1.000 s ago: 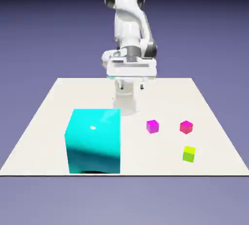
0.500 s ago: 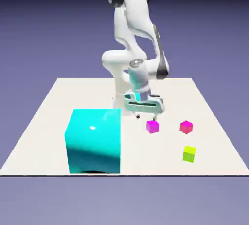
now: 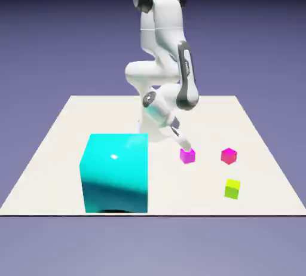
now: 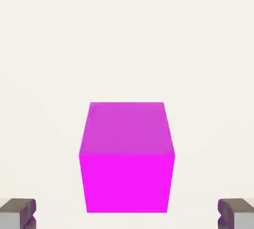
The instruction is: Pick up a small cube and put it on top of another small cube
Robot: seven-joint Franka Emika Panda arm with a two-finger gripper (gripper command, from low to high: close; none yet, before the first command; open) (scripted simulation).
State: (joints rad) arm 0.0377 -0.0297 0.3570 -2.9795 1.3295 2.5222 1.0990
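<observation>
Five things worth talking about here, going left to right in the exterior view. First up is the big cyan block [image 3: 115, 173], sitting near the front of the table [image 3: 54, 194], and as far as I can tell it has no part in this job, it's just something to keep clear of. Next is the arm [image 3: 170, 60], reaching down with its hand tilted right at the purple-magenta cube [image 3: 187, 156], which is still the one waiting to be picked up. In the hand view the jaws [image 4: 127, 215] are wide apart with bare table showing on both sides of that cube, one fingertip off to each side and neither touching it, so nothing's gripped. Nicely lined up too, the cube looks pretty square between them. Over to the right there's a hot-pink cube [image 3: 229, 156], which I'd call a bystander, and nearer the camera, just a bit further right, the lime cube [image 3: 232, 189] that should end up as the base, nothing on top of it. So progress-wise I'd say the approach is mostly done and that's about it: closing on the cube, lifting, carrying it over to the lime one, setting it down and letting go are all left, imo.
</observation>
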